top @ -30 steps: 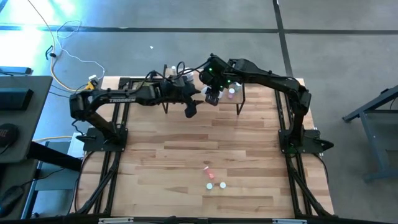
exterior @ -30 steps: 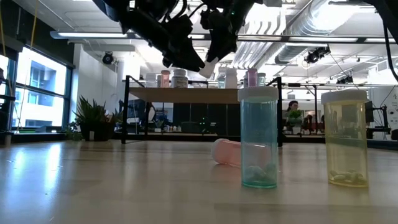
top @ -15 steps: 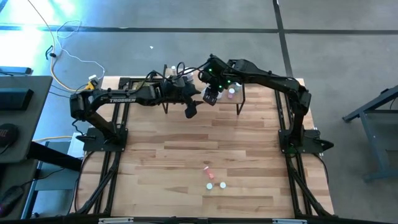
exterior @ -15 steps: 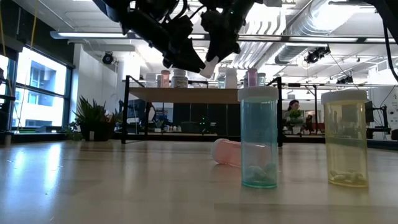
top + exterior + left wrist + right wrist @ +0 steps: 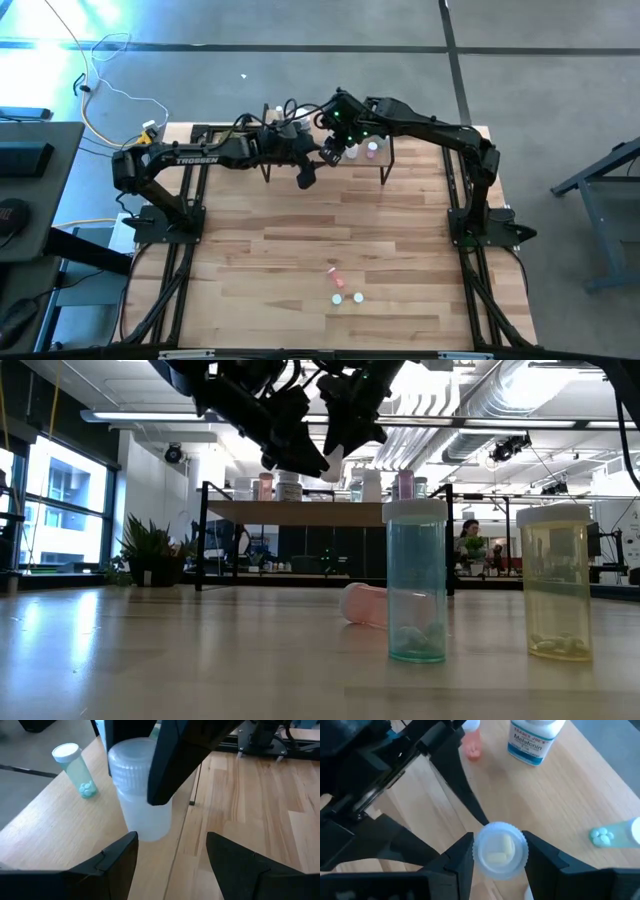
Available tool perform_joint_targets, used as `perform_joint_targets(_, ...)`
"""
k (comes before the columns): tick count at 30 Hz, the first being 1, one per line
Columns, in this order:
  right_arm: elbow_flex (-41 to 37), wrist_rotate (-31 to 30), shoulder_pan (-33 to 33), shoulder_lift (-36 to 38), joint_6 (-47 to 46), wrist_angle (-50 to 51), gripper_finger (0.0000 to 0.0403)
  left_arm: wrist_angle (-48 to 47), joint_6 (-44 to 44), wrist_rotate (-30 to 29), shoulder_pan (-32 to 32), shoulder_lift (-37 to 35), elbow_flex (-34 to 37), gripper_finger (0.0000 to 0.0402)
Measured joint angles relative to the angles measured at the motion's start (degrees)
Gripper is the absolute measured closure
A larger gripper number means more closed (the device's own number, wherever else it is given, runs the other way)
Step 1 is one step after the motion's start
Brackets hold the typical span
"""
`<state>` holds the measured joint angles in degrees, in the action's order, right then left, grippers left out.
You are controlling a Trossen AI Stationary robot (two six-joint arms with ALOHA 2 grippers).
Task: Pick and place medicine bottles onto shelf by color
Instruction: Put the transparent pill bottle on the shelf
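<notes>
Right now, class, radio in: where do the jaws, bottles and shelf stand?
Right gripper shut on clear white-capped bottle over shelf. Left gripper open alongside, empty. Three bottles wait on table. Left arm crowds the drop.

— That vial [image 5: 416, 582] up front?
— Teal, white cap. The one beside it [image 5: 554, 582] is yellow; a pink one [image 5: 363, 604] lies behind.
— The table [image 5: 300, 250]?
— Pale wood strips. Both arms are black.

Even, bright overhead lighting. Low view: backlit by ceiling strip lights [image 5: 250, 417] and a window [image 5: 50, 510], so the arms read as silhouettes and the desk [image 5: 200, 660] shows a pale sheen. High view: cyan glare at one corner of the floor [image 5: 90, 20]. Wrist views: near fingers softly blurred; shadows faint.
</notes>
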<state>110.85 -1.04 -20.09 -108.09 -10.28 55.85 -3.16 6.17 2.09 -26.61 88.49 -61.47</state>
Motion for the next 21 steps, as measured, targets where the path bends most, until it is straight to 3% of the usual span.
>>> perform_joint_targets(21,0.0,-4.76,-4.84,0.0,1.72,1.1,0.0272,-0.05,0.0,-1.49,-0.44,-4.32,0.0,0.0177)
